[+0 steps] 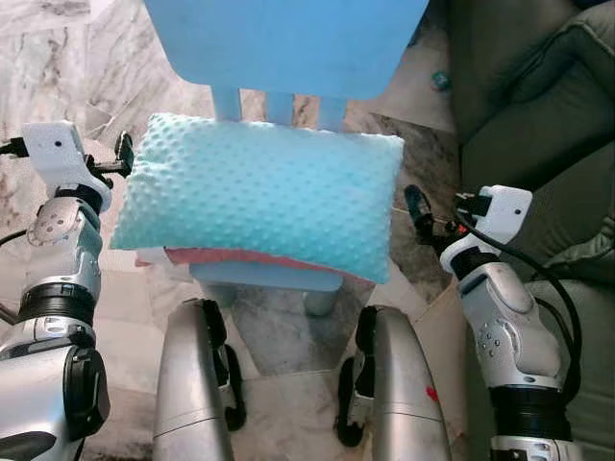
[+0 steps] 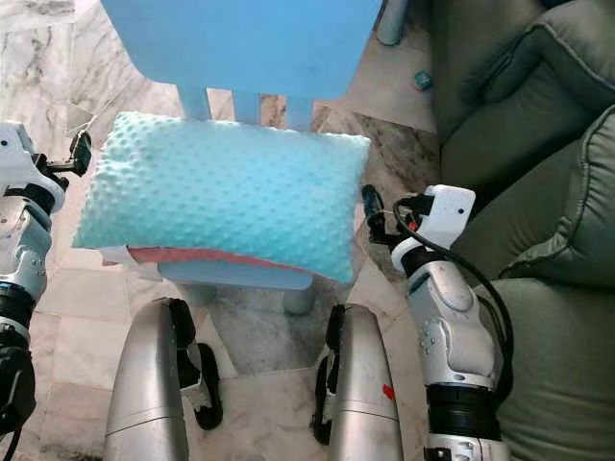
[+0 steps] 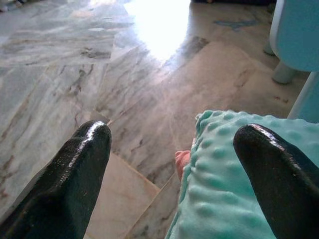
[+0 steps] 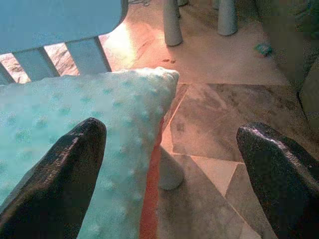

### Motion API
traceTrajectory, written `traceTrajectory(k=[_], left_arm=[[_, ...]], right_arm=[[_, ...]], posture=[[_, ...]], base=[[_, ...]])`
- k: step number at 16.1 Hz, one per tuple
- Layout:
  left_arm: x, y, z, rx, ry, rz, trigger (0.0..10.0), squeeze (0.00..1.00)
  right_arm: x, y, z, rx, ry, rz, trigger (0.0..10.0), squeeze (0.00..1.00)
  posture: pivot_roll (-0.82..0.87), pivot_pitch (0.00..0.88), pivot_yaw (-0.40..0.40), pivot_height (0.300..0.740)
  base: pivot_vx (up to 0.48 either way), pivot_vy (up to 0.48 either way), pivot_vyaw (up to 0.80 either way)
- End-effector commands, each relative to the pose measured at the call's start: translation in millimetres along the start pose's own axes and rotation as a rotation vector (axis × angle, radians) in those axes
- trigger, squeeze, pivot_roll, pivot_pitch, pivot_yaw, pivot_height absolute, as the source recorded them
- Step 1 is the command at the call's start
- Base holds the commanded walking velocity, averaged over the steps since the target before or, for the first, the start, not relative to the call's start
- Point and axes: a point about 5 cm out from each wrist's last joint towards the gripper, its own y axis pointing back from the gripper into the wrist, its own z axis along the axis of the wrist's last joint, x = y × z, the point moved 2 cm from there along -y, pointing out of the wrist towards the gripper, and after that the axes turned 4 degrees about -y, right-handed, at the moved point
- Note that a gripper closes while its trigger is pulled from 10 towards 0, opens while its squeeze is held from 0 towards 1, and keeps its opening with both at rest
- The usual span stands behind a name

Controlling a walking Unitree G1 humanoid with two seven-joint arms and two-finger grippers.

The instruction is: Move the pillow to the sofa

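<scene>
From the head views, the pillow (image 1: 259,192) lies flat on the seat of a blue chair (image 1: 288,43), its long axis running across the seat from the robot's left to its right, the right end pointing toward the sofa (image 2: 538,144), which stands just right of the chair. The left gripper (image 1: 123,154) sits at the pillow's left end and the right gripper (image 2: 370,216) at its right end. This looks like the reach before the grasp; the pillow is not yet lifted.

In the left wrist view, the left fingers (image 3: 75,174) are spread wide, one over the pillow's corner, one over the floor (image 3: 99,74).

In the right wrist view, the right fingers (image 4: 60,169) are likewise apart, straddling the pillow's edge. Next, both should close on the ends and lift.
</scene>
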Motion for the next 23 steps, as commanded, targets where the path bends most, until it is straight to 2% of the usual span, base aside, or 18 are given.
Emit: traceTrajectory(k=[1,2,3,4,5,6,11,13,14,16,18,21,23], left_arm=[[6.1,6.4,-13.5,0.048,-0.007,0.011,10.0,0.0],[2.2,8.8,-25.6,0.111,0.009,-0.004,10.0,0.0],[-1.2,10.5,-33.9,0.159,0.027,-0.02,10.0,0.0],[-5.8,13.3,-44.5,0.198,0.107,-0.039,10.0,0.0],[-8.0,13.8,-47.3,0.212,0.135,-0.052,10.0,0.0],[-14.8,14.1,-53.2,0.248,0.184,-0.083,10.0,0.0],[-36.3,13.4,-59.1,0.288,0.204,-0.149,10.0,0.0],[-45.3,16.6,-66.2,0.312,0.201,-0.185,10.0,0.0],[-46.4,17.0,-67.2,0.318,0.202,-0.19,10.0,0.0],[-49.2,18.1,-69.4,0.325,0.176,-0.204,10.0,0.0],[-48.9,18.2,-69.7,0.327,0.175,-0.203,10.0,0.0],[-50.6,19.0,-71.5,0.336,0.187,-0.21,10.0,0.0],[-56.3,19.6,-73.3,0.345,0.195,-0.223,10.0,0.0]], right_arm=[[-3.0,5.0,-1.4,0.004,-0.013,-0.012,10.0,0.49],[-2.0,6.4,-8.4,0.039,-0.029,-0.002,10.0,0.18],[-0.4,7.3,-13.1,0.061,-0.052,0.008,10.0,0.0],[4.6,9.3,-25.7,0.123,-0.112,0.037,10.0,0.0],[5.6,9.8,-27.4,0.125,-0.13,0.041,10.0,0.0],[9.6,11.1,-36.5,0.157,-0.224,0.058,10.0,0.0],[24.2,11.3,-54.5,0.223,-0.371,0.126,10.0,0.0],[35.7,9.7,-64.2,0.26,-0.425,0.185,10.0,0.0],[38.4,9.5,-67.0,0.269,-0.416,0.203,10.0,0.0],[43.1,4.2,-75.3,0.289,-0.318,0.239,10.0,0.0],[44.9,-1.1,-74.0,0.286,-0.305,0.26,10.0,0.0],[52.2,-8.1,-88.1,0.337,-0.252,0.292,10.0,0.0],[58.1,-11.7,-97.0,0.348,-0.166,0.298,10.0,0.0]], posture=[[-0.1,0.425,-0.036,0.56],[-0.1,0.426,-0.036,0.56],[-0.1,0.427,-0.036,0.56],[-0.1,0.428,-0.037,0.56],[-0.1,0.432,-0.037,0.56],[-0.1,0.434,-0.038,0.56],[-0.11,0.44,-0.039,0.56],[-0.11,0.444,-0.04,0.56],[-0.1,0.445,-0.04,0.56],[-0.1,0.45,-0.039,0.56],[-0.1,0.455,-0.038,0.56],[-0.09,0.462,-0.038,0.56],[-0.08,0.465,-0.037,0.56]], base=[[0.0,0.0,0.0],[0.0,0.0,0.0],[0.0,0.0,0.0],[0.0,0.0,0.0],[0.0,0.0,0.0],[0.0,0.0,0.0],[0.0,0.0,0.0],[0.0,0.0,0.0],[0.0,0.0,0.0],[0.0,0.0,0.0],[0.0,0.0,0.0],[0.0,0.0,0.0],[0.0,0.0,0.0]])
